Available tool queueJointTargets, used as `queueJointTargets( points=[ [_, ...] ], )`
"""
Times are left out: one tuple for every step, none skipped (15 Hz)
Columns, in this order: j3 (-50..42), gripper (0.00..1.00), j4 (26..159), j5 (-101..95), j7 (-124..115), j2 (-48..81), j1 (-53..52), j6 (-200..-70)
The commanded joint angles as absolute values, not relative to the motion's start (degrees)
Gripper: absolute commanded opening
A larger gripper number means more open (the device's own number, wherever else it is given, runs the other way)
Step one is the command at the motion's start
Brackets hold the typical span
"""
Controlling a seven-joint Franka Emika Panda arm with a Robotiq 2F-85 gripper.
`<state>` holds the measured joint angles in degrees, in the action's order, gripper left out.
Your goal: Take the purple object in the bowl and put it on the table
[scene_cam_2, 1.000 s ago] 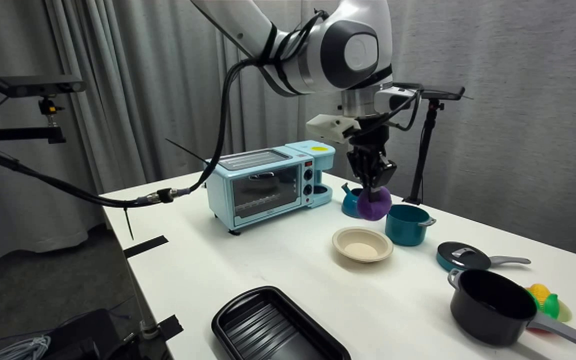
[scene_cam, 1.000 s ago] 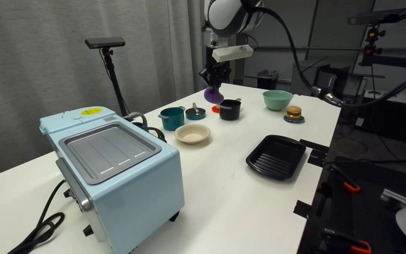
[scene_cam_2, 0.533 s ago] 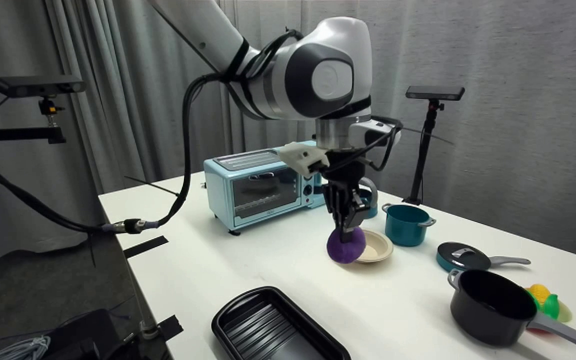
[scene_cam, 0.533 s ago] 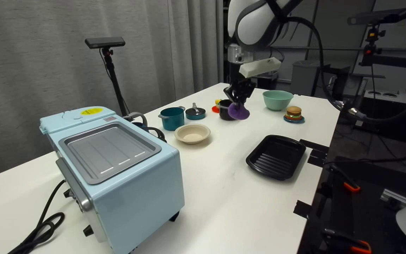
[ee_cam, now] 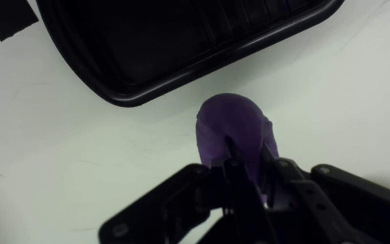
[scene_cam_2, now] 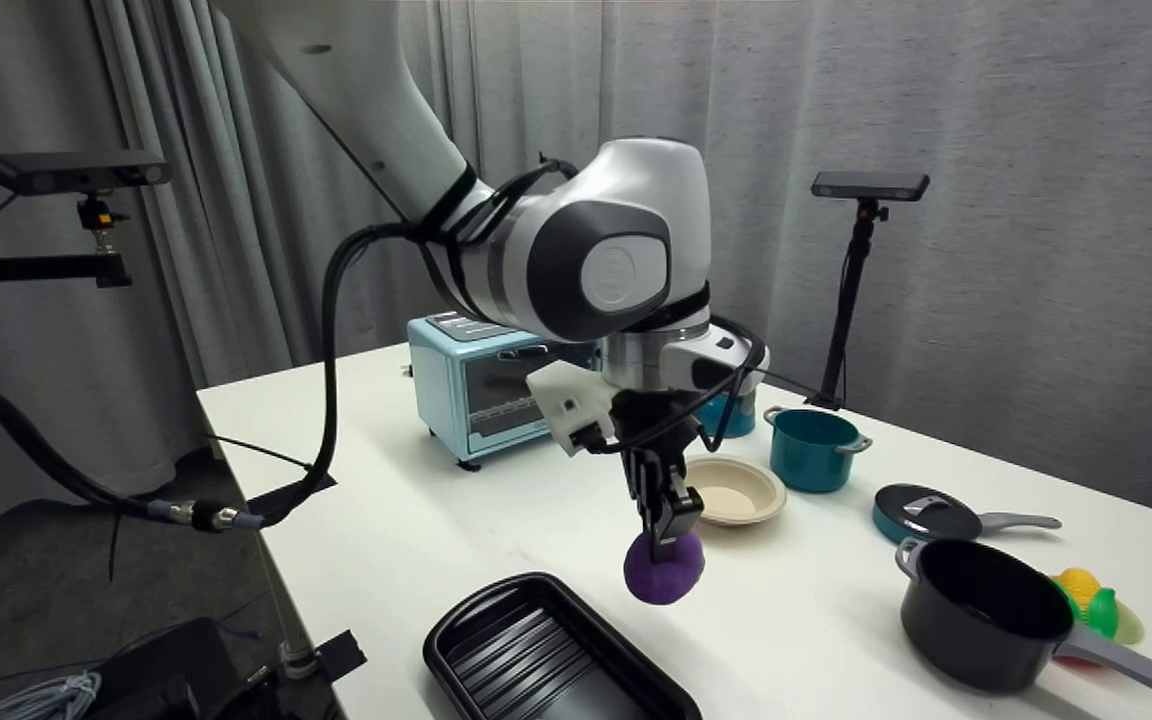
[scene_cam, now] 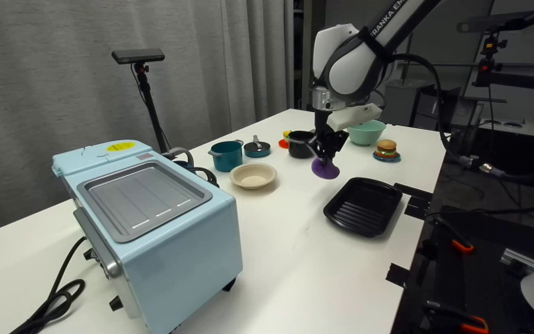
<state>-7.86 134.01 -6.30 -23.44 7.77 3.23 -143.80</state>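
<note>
Over the white table [scene_cam: 285, 260], lower and nearer the black tray [scene_cam: 364, 204] than a second ago, between it and the cream bowl [scene_cam: 253, 180], my gripper [ee_cam: 248, 146] pinches the purple object [scene_cam_2: 656, 582], which hangs clear of the surface.

I find the arm [scene_cam_2: 506, 265] white and rounded, its visible lettering [scene_cam: 389, 17] reading FRANKA EM. A dark grey surround [scene_cam_2: 551, 268] frames a pale, rounded cap [scene_cam_2: 624, 272]. Also noted: a silver collar [scene_cam_2: 634, 358], an off-white angular block [scene_cam: 352, 117], and a white housing [scene_cam_2: 684, 360] with a dark window [scene_cam_2: 708, 375]. Black straps [scene_cam_2: 449, 197] circle the arm; a thick black cable [scene_cam_2: 329, 350] carries silvery connectors [scene_cam_2: 226, 517]. The gripper [ee_cam: 247, 145] is black and jointed, its links [ee_cam: 361, 189] bearing round screw heads [ee_cam: 324, 169].
</note>
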Motion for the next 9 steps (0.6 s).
queueJointTargets(
  points=[
    [-8.3,0.03,132.7,-8.2,-28.5,12.6,2.2,-146.9],
    [-8.6,0.03,132.3,-8.6,-29.9,14.1,1.7,-147.4],
    [-9.0,0.03,131.9,-9.1,-31.1,15.5,1.1,-148.0],
    [-9.5,0.03,131.6,-9.8,-32.3,16.7,0.6,-148.5],
    [-10.0,0.03,131.2,-10.5,-33.5,18.0,0.0,-148.9],
    [-10.4,0.03,130.8,-10.9,-34.5,19.0,-0.6,-149.0],
    [-10.7,0.03,130.3,-11.2,-35.4,19.7,-1.2,-149.1],
    [-10.9,0.03,129.7,-11.5,-36.3,20.0,-1.7,-148.9],
    [-11.1,0.03,129.3,-11.7,-36.9,20.0,-2.1,-148.6]
  ],
)
